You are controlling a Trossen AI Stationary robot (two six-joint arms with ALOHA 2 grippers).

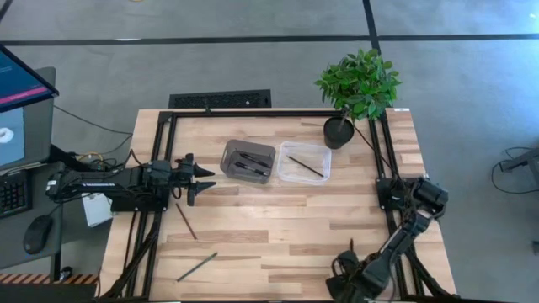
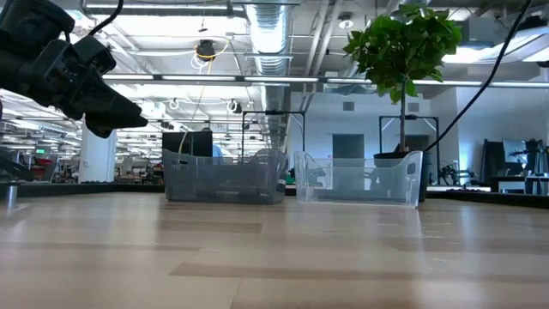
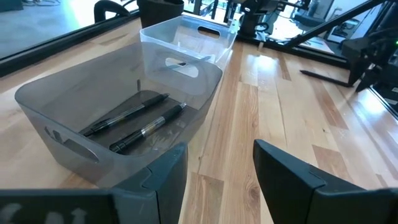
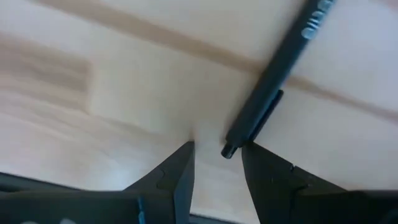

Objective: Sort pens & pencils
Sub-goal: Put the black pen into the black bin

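My left gripper (image 1: 200,178) (image 3: 217,168) hangs open and empty above the table, just left of the grey tray (image 1: 229,157) (image 3: 186,93), where two black pens (image 3: 127,115) (image 3: 149,127) lie flat on the floor. The clear tray (image 1: 295,150) beside it holds one thin pencil (image 1: 306,166). Two more pencils (image 1: 185,220) (image 1: 196,267) lie on the table's near left. My right gripper (image 1: 347,268) (image 4: 217,155) is open, low at the near edge, with the clip end of a black pen (image 4: 273,81) lying between its fingertips. My right gripper's fingers stand on either side of the pen's clip end (image 4: 229,151), which lies close against one fingertip (image 4: 261,165); I cannot tell whether they touch. The pen lies flat on the table and runs away from the fingers.
A potted plant (image 1: 358,84) stands at the far right corner, behind the clear tray. A dark frame rail (image 1: 156,168) runs along the table's left side and another (image 1: 387,151) along its right. Bare wood lies between the trays and the near edge.
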